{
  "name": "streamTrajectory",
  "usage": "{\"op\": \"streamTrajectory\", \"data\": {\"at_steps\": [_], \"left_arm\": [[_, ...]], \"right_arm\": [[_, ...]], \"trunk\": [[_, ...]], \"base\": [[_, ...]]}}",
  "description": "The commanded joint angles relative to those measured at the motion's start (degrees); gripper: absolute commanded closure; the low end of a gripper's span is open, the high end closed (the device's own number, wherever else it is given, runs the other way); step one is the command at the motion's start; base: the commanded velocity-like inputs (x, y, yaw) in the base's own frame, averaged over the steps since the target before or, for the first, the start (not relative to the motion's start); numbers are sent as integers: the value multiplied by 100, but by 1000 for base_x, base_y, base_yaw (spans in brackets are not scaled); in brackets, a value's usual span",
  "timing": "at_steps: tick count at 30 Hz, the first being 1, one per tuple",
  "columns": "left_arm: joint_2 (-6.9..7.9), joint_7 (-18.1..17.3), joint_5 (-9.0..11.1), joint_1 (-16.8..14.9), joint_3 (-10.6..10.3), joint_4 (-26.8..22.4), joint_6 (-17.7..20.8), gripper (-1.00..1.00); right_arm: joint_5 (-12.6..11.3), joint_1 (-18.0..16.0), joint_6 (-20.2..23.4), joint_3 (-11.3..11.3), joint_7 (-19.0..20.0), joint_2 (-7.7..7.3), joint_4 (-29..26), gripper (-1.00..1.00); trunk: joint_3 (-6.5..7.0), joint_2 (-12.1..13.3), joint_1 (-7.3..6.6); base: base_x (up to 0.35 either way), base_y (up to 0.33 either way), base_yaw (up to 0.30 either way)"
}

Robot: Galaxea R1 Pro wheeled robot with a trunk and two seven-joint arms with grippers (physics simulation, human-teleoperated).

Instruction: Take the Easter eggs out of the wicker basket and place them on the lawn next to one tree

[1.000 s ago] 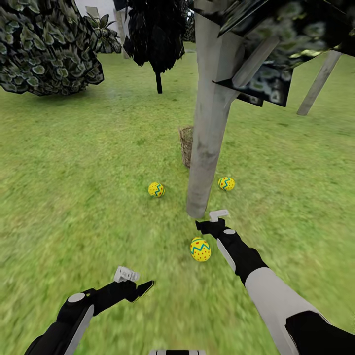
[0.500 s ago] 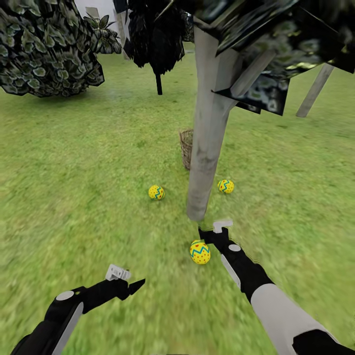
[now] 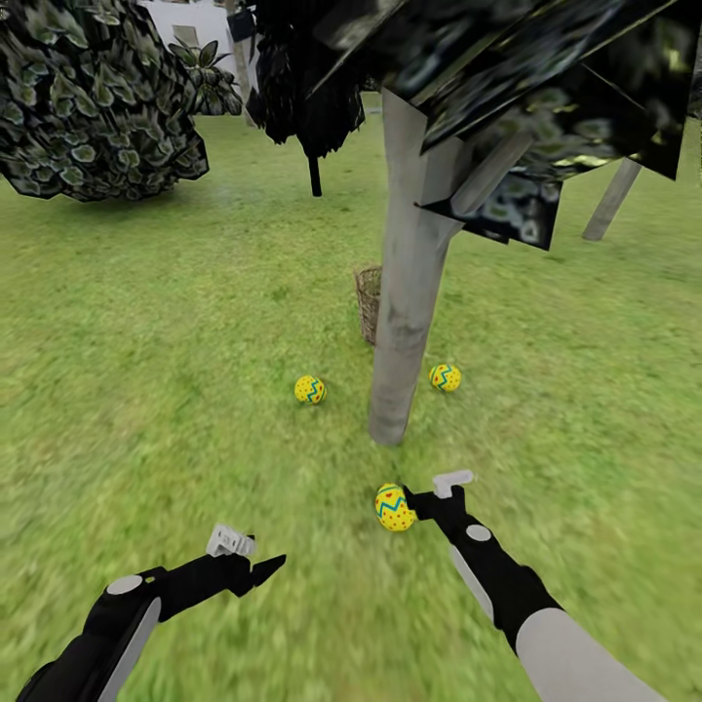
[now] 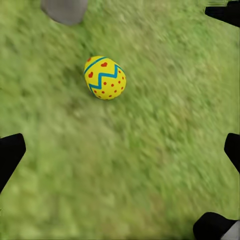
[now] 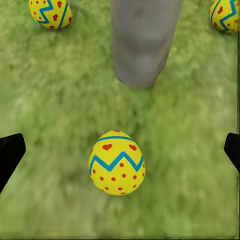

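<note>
We are seeing near egg (image 3: 395, 507) lying on lawn (image 3: 175, 322) just left of right gripper (image 3: 436, 495), jaws spread, empty; left gripper (image 3: 255, 561) farther off, also spread wide; tree (image 3: 405, 292) just beyond

Three Easter eggs (image 3: 396, 508) around tree (image 3: 408, 292)

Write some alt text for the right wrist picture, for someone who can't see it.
A bright yellow Easter egg with a blue zigzag band and red hearts and dots lies on green grass, just in front of a grey tree trunk. Two more eggs peek in beyond the trunk, one on either side, and dark fingertips frame the edges.
</note>
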Motion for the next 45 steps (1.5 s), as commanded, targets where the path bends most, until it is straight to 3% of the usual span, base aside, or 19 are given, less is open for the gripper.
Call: {"op": "streamTrajectory", "data": {"at_steps": [1,4,8,16,23,27,38,45], "left_arm": [[5,5,49,-2,-7,1,49,-100],[11,10,50,11,-6,72,42,-100],[161,3,47,15,-7,703,-597,-100],[243,-9,36,15,-22,868,-971,-100],[244,-605,43,15,-28,1134,-1403,-100],[244,-628,46,15,-25,1441,-1779,-100],[264,-316,46,15,-6,1725,-1894,-100],[271,-305,46,15,-7,1887,-1894,-100]], "right_arm": [[-57,15,-39,14,9,-36,3,-100],[-66,56,-120,16,14,-113,14,-100],[-67,176,-165,24,38,-185,38,-100],[-67,346,-254,18,41,-195,54,-100],[-75,421,-355,16,55,-200,70,-100],[-75,423,-383,15,125,-202,215,-100],[-70,423,-524,22,124,-196,414,-100],[-72,423,-585,20,124,-196,610,-100]], "trunk": [[25,40,-23],[106,160,-89],[216,321,-177],[434,642,-353],[625,922,-506],[734,1083,-594],[1004,1524,-836],[1137,1805,-990]], "base": [[0,0,0],[0,0,0],[0,0,0],[0,0,0],[0,0,0],[0,0,0],[0,0,0],[0,0,0]]}}
